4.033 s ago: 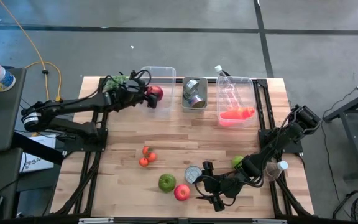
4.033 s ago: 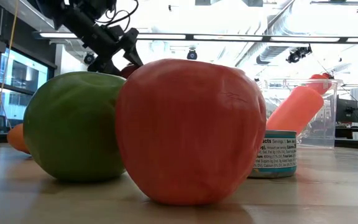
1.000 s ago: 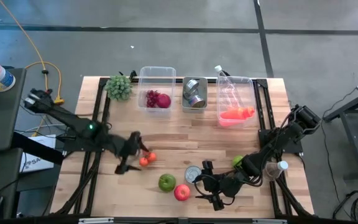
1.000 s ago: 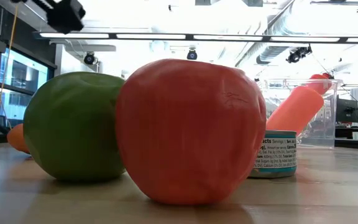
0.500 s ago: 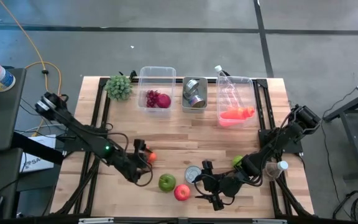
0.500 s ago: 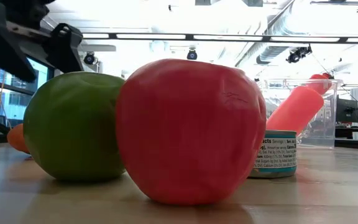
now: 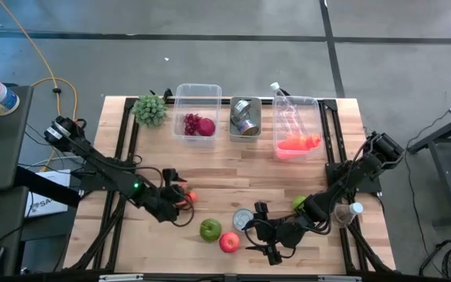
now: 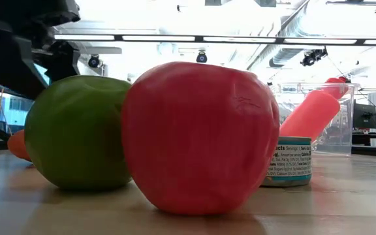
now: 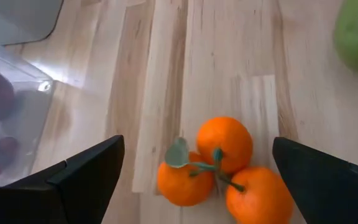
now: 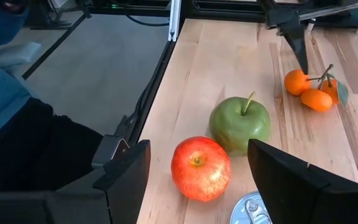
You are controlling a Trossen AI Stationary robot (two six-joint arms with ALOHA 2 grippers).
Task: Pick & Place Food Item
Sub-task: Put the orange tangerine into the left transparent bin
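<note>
Currently the cluster of three small oranges (image 9: 222, 165), joined by green stems and one leaf, lies on the wooden table (image 7: 225, 168) in its left half, near the middle, and I read it as the next food item to be picked. My left gripper (image 7: 177, 196) has travelled from the back of the table, where a red fruit (image 7: 198, 125) now rests in the left clear bin (image 7: 180, 106), down to this cluster; half a second ago it stood slightly nearer the front edge, and it has since drawn in over the fruit. Its fingers (image 9: 86, 177) stand fully apart, one on each side of the cluster in the left wrist view, with nothing between them yet. I judge the earlier placement complete and a new grasp approach under way. The oranges are round, smooth-skinned and glossy; being stem-linked, they will probably lift as one unit but may swing. Just beside them towards the front lie a green apple (image 7: 210, 229) and a red apple (image 7: 229, 242), touching or nearly so, both waxy and firm. A small tin (image 7: 243, 218) stands to the right of the apples. My right gripper (image 7: 266, 235) waits well above the table at the front right, unmoved over the last four seconds, fingers partly spread and empty. The middle bin (image 7: 245, 117) holds metal cans, the right bin (image 7: 296, 129) an orange item.
</note>
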